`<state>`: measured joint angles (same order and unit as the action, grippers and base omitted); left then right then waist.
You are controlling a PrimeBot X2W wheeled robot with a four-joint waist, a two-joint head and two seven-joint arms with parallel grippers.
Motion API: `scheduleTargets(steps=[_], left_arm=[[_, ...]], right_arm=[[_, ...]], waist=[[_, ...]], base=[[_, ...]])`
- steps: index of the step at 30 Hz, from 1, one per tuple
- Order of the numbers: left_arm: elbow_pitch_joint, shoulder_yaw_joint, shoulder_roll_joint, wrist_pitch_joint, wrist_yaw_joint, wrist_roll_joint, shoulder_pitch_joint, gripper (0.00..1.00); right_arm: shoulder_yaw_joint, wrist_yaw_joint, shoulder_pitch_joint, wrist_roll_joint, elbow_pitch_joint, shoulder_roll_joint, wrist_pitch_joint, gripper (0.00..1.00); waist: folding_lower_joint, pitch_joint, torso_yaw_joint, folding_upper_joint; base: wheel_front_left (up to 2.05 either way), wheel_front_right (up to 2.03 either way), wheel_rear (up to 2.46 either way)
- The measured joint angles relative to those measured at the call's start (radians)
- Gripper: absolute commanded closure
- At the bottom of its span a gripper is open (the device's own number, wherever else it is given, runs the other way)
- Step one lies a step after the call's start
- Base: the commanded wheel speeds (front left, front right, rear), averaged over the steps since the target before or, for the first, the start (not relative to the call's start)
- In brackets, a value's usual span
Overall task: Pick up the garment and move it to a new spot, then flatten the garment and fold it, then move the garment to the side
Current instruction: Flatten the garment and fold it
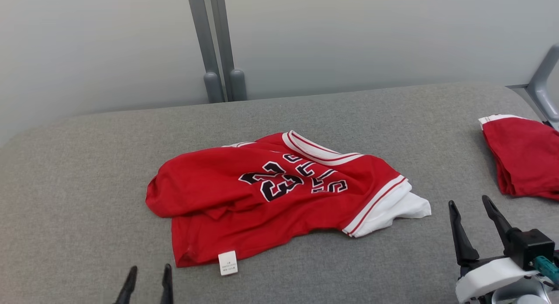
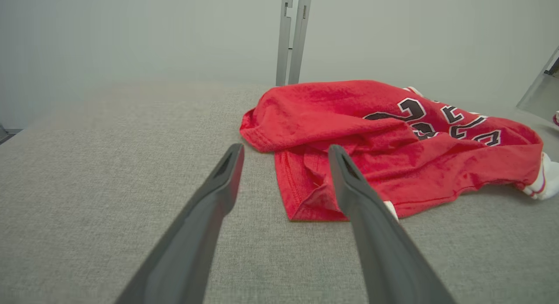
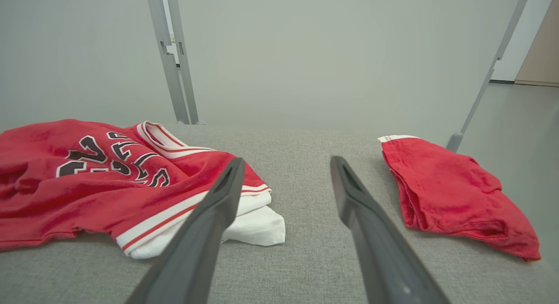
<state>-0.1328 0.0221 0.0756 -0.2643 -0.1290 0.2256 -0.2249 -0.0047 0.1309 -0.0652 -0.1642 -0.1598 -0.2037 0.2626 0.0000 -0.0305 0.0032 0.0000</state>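
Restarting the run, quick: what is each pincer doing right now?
Left pincer: open, holding nothing, near the red jersey.
Right pincer: open, holding nothing.

The jersey (image 1: 270,195) is red, its trim white with thin red stripes, its numerals black edged in white, its tag (image 1: 228,263) white. The tabletop (image 1: 87,164) is flecked grey. The cloth (image 1: 524,162) is red with a white edge. The left end effector (image 1: 150,269) and right end effector (image 1: 469,202) are black-fingered, the right's body white with teal. The posts (image 1: 216,46) are grey and the wall (image 1: 393,33) pale grey
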Motion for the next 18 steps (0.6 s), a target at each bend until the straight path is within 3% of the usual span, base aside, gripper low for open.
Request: scheduleTargets(steps=[3, 9, 14, 18], left_arm=[[-0.081, 0.058, 0.021, 0.041, 0.000, -0.009, 0.020, 0.00], [-0.122, 0.156, 0.074, 0.239, -0.002, 0.020, 0.169, 0.00], [-0.144, 0.201, 0.123, 0.336, -0.002, 0.036, 0.247, 0.00], [-0.155, 0.248, 0.144, 0.366, -0.002, 0.061, 0.281, 0.00]], right_arm=[[0.070, 0.000, 0.051, -0.016, -0.067, -0.057, -0.030, 0.00], [0.221, 0.000, 0.236, -0.080, -0.163, -0.187, -0.289, 0.00], [0.331, 0.000, 0.321, -0.182, -0.225, -0.243, -0.465, 0.00], [0.389, 0.000, 0.369, -0.247, -0.243, -0.283, -0.506, 0.00]], waist=[[0.0000, 0.012, 0.001, 0.0000], [0.0000, 0.067, 0.006, 0.0000], [0.0000, 0.125, 0.018, 0.0000], [0.0000, 0.166, 0.029, 0.0000]], base=[[0.00, 0.00, 0.00], [0.00, 0.00, 0.00], [0.00, 0.00, 0.00], [0.00, 0.00, 0.00]])
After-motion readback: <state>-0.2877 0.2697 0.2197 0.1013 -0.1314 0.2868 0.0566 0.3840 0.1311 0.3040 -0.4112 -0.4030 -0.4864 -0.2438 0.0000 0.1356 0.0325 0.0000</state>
